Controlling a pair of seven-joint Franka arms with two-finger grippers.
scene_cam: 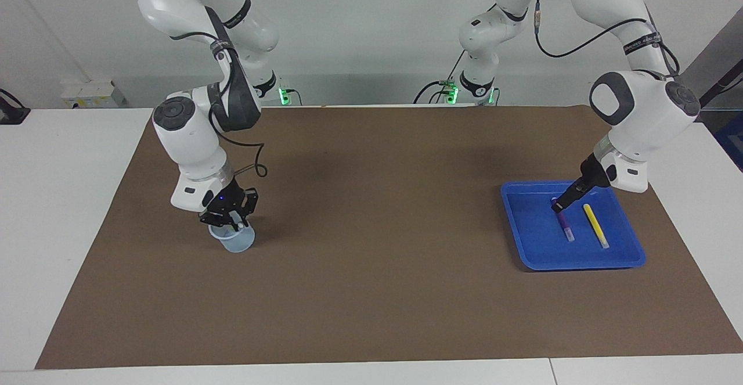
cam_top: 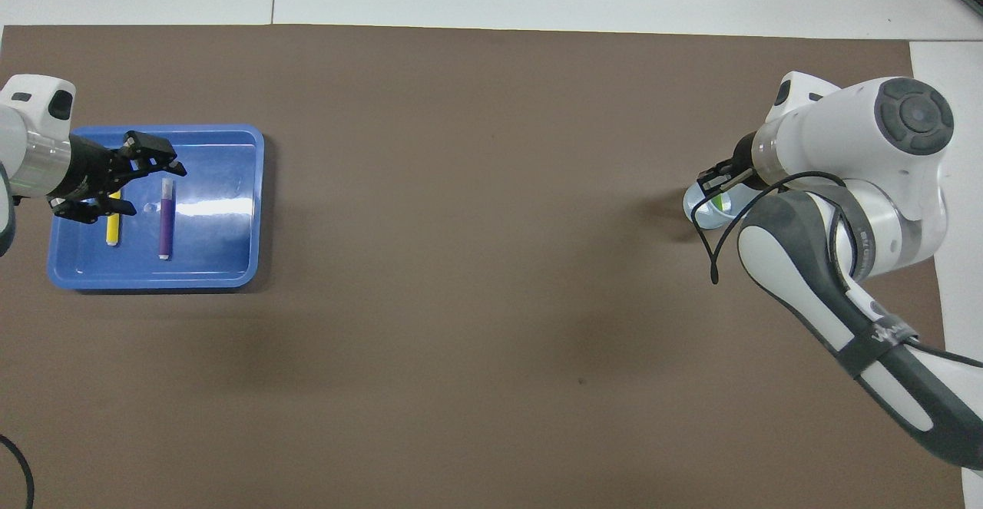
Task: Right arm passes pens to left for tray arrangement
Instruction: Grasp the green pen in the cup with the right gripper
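The left gripper (scene_cam: pixel 562 204) is held low over the tray's (scene_cam: pixel 525 245) farther part, above the purple pen's (scene_cam: pixel 564 226) farther end — its fingers (cam_top: pixel 157 157) are spread wide and nothing is gripped. Whether the pen is touched cannot be told.

The blue tray is set on the brown mat (scene_cam: pixel 377 257) at the left arm's end of the table. Two pens are laid flat in it, side by side and apart: the purple one toward the table's middle, the yellow pen (scene_cam: pixel 595 225) toward the table's edge.

At the right arm's end, the right gripper (scene_cam: pixel 234 220) is lowered into the mouth of the translucent cup (scene_cam: pixel 235 241) — its fingertips are closed on the green pen (cam_top: pixel 723 202), which is stood inside the cup.
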